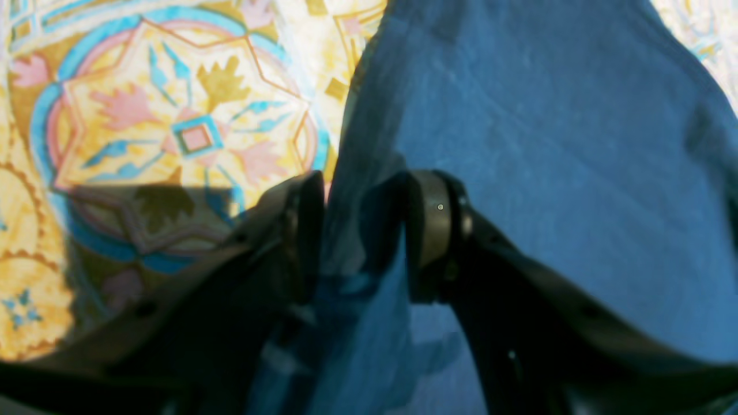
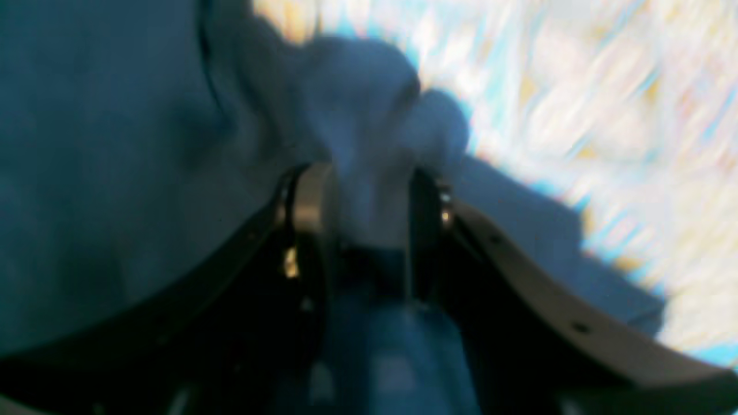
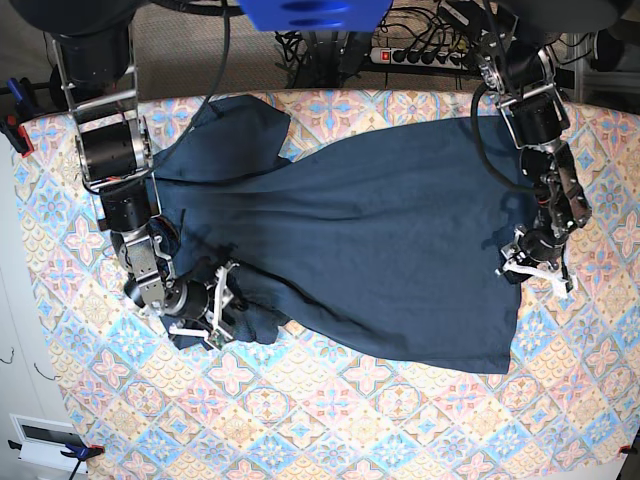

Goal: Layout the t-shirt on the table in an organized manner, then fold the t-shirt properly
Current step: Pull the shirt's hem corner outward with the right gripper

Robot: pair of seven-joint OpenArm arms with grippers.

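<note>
The base view alone shows the t-shirt (image 3: 370, 240) spread across the table (image 3: 320, 420); the left gripper (image 1: 360, 230) is part open at its side edge, tiles visible beside; the right gripper (image 2: 369, 225), blurred in its wrist view, is part open over a bunched fold at the shirt's opposite edge.

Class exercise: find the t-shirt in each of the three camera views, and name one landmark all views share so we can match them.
Left wrist: the t-shirt fills the right half, an edge between the left gripper's open fingers.
Right wrist: it fills the left and centre, a bunch between the right gripper's open fingers.
Base: spread across the middle of the table.
Shared landmark: the patterned tablecloth beside the shirt's edge.
</note>
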